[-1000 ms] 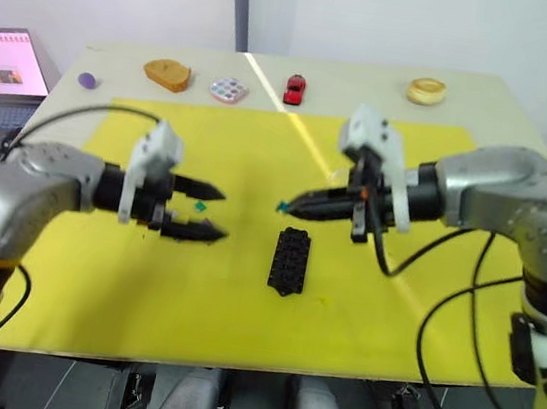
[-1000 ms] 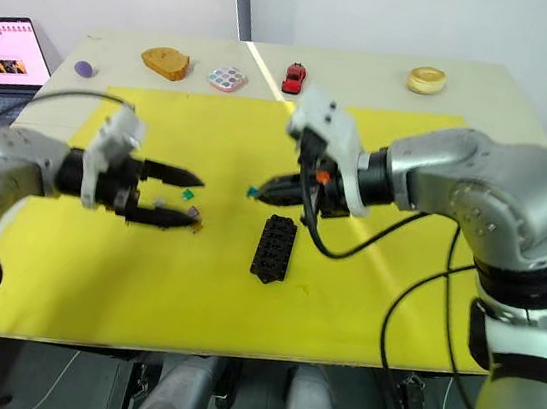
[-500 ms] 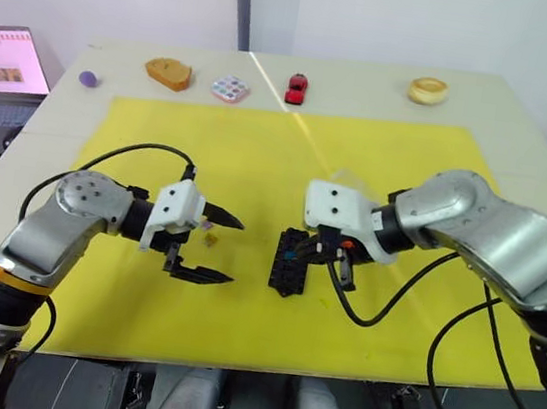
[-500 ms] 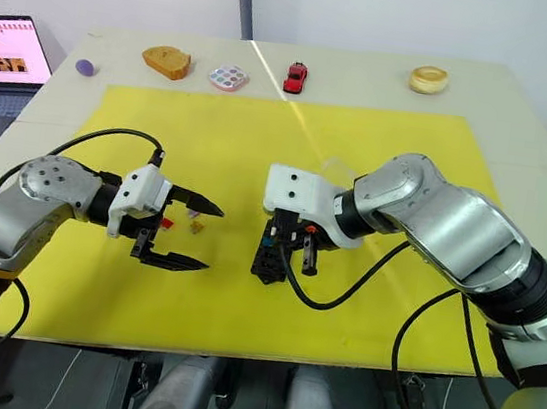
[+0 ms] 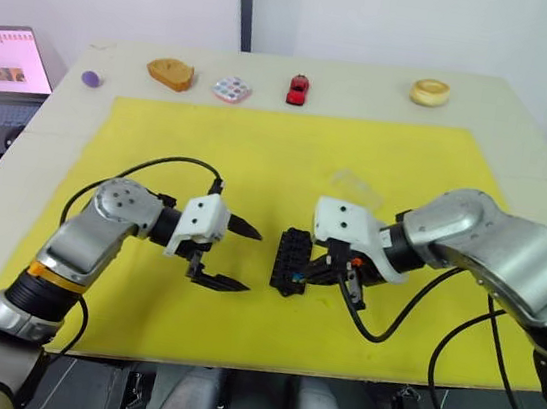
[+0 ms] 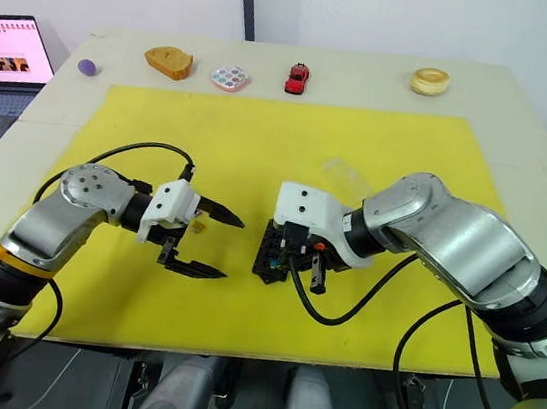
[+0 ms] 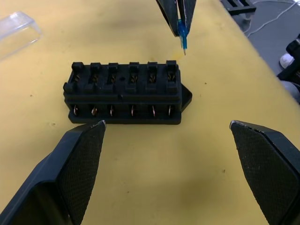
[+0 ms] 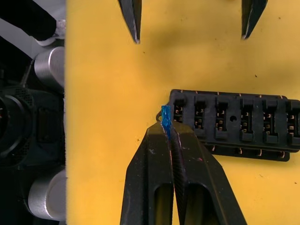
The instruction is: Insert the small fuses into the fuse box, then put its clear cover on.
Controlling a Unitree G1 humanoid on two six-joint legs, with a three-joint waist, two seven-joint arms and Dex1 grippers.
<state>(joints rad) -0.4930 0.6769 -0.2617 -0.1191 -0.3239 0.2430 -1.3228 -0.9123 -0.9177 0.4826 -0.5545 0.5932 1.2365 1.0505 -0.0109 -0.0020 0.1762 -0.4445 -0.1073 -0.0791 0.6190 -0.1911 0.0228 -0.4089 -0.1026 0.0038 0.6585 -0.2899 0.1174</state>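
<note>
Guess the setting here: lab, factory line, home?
Most likely a robotics lab or test bench, not a production line. A yellow mat covers a plain table as a work area, a laptop sits beside it, and unrelated props such as a red toy car line the far edge.

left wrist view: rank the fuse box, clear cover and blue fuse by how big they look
1. fuse box, largest.
2. clear cover, smaller, though it lies farther off and is cut by the picture's edge, so unsure.
3. blue fuse, smallest, pinched in the right gripper.
</note>
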